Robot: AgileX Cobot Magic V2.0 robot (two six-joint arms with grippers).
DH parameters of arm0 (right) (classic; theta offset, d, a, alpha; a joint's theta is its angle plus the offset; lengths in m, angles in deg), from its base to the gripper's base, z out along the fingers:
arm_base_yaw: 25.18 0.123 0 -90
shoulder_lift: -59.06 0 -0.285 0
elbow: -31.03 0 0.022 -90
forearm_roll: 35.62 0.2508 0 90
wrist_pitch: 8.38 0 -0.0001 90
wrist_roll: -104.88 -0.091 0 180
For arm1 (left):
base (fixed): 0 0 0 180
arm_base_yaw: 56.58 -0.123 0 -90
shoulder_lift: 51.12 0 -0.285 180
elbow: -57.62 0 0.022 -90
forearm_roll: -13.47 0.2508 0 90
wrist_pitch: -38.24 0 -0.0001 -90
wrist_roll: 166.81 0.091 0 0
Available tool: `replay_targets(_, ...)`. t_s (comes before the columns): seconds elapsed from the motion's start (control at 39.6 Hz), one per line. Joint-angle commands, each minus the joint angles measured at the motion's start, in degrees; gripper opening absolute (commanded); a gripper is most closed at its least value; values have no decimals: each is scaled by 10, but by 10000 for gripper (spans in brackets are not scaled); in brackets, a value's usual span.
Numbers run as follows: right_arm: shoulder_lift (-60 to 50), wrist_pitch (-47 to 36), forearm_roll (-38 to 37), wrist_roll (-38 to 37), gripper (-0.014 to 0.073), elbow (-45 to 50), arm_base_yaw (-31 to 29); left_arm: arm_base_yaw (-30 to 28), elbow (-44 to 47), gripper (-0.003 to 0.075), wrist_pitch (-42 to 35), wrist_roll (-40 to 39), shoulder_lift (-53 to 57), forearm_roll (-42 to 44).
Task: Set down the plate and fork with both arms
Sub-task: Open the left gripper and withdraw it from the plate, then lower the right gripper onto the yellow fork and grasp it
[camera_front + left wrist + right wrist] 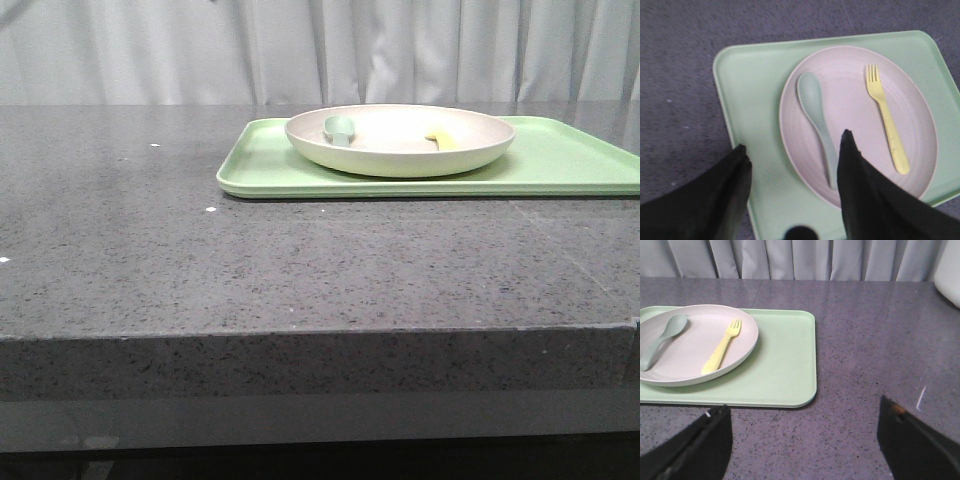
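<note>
On the near stretch of the speckled grey stone table (pixel 300 270) nothing of the task lies, and a blurred arm shows at the upper left of the front view. Beyond it sits the flat rectangular light-green tray (pixel 560 165), which carries the wide, shallow, cream-white round plate (pixel 400 158). In the plate lie the small pale-yellow plastic fork (pixel 886 118) and, apart from it, a pale grey-green spoon (pixel 816 116). The left gripper (pixel 792 150) hangs above the tray's edge beside the plate, fingers partly open and empty; the right gripper (pixel 805 425) hovers over bare table just off the tray, wide apart and holding nothing. By my reading, the task is at its end: plate and fork are both ungrasped, and no placing step remains.
</note>
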Motion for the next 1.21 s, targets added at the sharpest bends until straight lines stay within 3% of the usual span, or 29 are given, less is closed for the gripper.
replay_targets(0.0, 9, -38, -7, 5, 614, -18, 1, 6, 19, 386, -19, 6, 88, 53)
replay_targets(0.28, 13, -9, -1, 5, 614, -18, 1, 4, 248, 367, -94, 7, 260, 161)
replay_targets(0.63, 13, 45, 5, 5, 614, -18, 1, -82, 552, 356, -181, 11, 445, 164)
replay_targets(0.73, 13, 54, 5, 5, 614, -18, 1, -112, 600, 356, -170, 39, 475, 157)
replay_targets(0.91, 13, 63, 25, 5, 614, -25, 1, -138, 662, 356, -146, 172, 529, 3)
replay_targets(1.19, 84, 103, 51, 5, 611, -115, 41, -137, 681, 356, -122, 186, 563, -9)
